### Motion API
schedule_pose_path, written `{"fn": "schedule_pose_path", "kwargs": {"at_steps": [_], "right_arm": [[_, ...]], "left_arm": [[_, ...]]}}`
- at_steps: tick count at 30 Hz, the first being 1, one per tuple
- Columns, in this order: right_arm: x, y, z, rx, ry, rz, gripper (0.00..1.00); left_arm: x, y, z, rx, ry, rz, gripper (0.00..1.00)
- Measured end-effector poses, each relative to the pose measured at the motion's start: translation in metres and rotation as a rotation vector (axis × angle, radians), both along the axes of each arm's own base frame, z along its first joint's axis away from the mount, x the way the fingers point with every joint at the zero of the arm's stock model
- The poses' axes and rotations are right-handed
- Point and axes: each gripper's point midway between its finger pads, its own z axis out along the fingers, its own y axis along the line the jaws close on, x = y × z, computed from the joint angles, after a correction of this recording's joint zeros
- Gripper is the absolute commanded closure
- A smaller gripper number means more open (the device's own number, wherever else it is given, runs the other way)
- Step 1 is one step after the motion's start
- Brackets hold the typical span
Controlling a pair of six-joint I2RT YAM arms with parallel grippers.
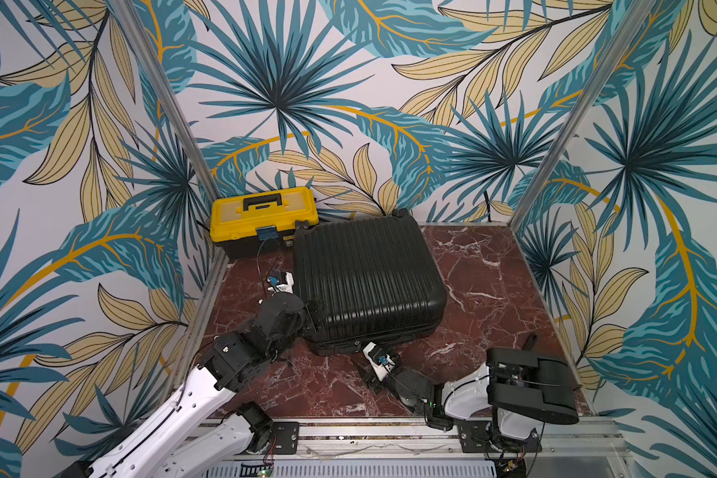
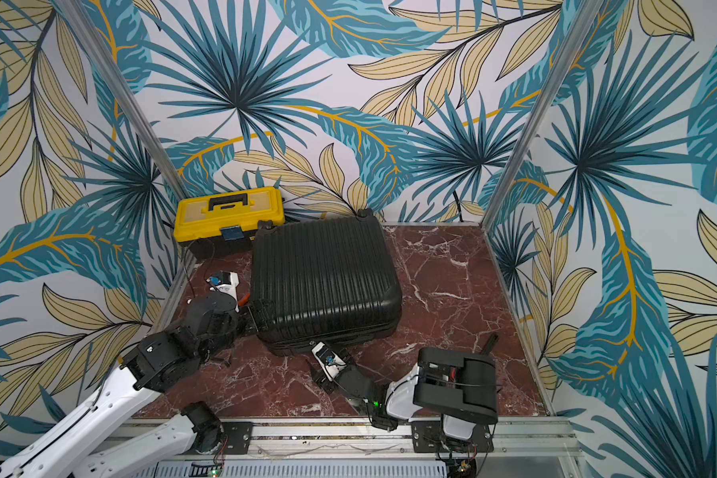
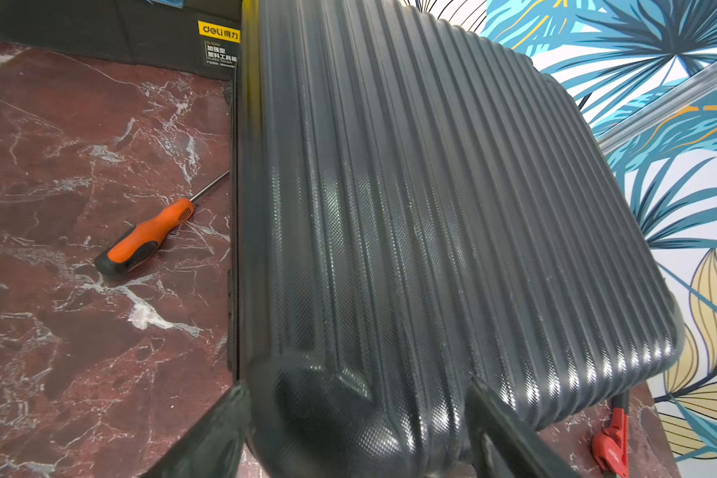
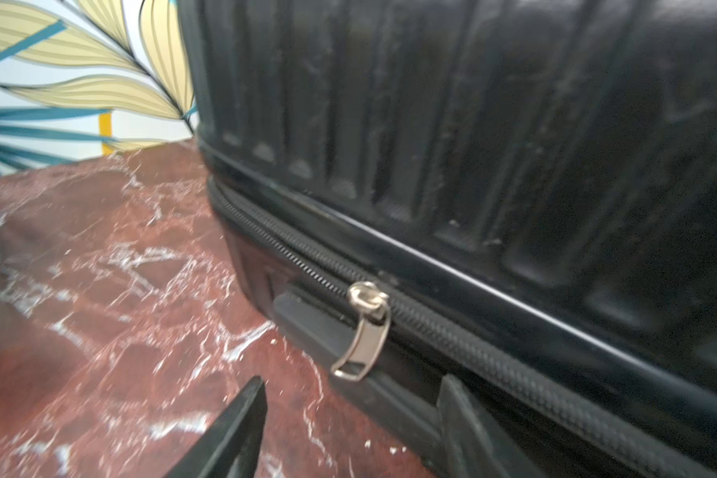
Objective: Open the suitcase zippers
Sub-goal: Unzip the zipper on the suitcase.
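Your right gripper has its fingers spread wide, empty, just below the silver zipper pull that hangs from the zipper track — the track looks closed on both sides of the slider. Your left gripper also stands wide, straddling the near corner of the suitcase, holding nothing. The case lies flat on the marble table, against the yellow toolbox. The likely trouble: the loose pull may swing aside as you close on it — and with the case unbraced, tugging may drag it. An orange screwdriver lies beside it.
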Motion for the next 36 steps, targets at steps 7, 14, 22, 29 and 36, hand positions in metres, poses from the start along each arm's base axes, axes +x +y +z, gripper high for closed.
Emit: {"fn": "schedule_pose_path", "kwargs": {"at_steps": [7, 14, 22, 29, 36], "right_arm": [[0.005, 0.0, 0.001, 0.034, -0.013, -0.038, 0.39], [0.007, 0.001, 0.003, 0.053, -0.009, -0.05, 0.46], [0.009, 0.011, 0.021, 0.131, -0.016, -0.047, 0.59], [0.01, 0.014, 0.021, 0.156, -0.006, -0.05, 0.64], [0.013, 0.019, 0.015, 0.174, 0.01, -0.064, 0.75]], "left_arm": [[-0.003, 0.004, 0.007, -0.02, -0.021, 0.002, 0.18], [-0.005, 0.006, 0.003, -0.017, -0.015, 0.005, 0.18], [-0.006, 0.007, 0.0, -0.011, -0.006, 0.006, 0.18], [-0.006, 0.008, -0.001, -0.011, -0.005, 0.007, 0.18], [-0.007, 0.008, -0.001, -0.012, -0.004, 0.008, 0.18]]}}
